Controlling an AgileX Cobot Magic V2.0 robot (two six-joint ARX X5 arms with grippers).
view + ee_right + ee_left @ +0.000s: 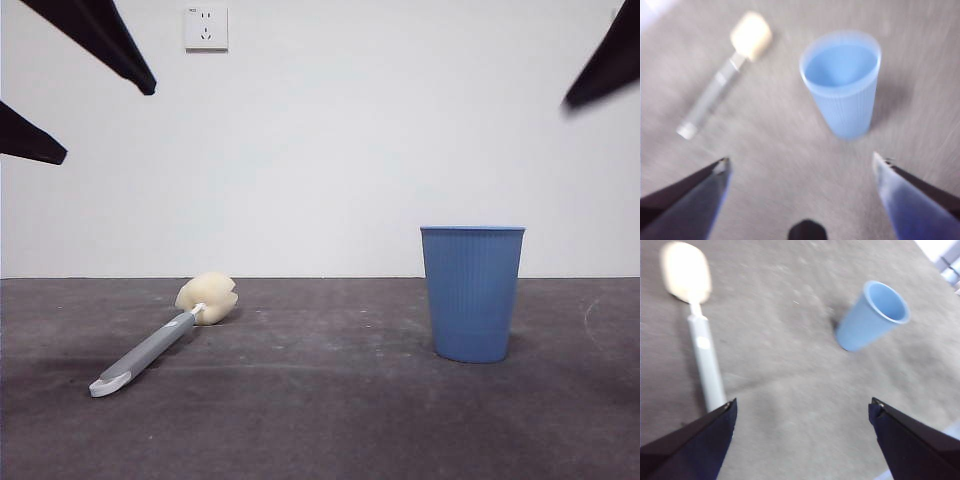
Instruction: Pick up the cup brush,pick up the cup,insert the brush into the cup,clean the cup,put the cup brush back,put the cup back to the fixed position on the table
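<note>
The cup brush lies flat on the table at the left, with its cream sponge head toward the wall and its grey handle toward the front. The blue cup stands upright at the right, empty. My left gripper is open and empty, high above the table, with the cup brush near one jaw and the cup farther off. My right gripper is open and empty, high above the cup, with the cup brush off to the side. Black jaw tips show at the front view's top corners.
A white wall with a power socket stands behind the table's far edge. Bare table lies between the brush and the cup. Both wrist views are blurred by motion.
</note>
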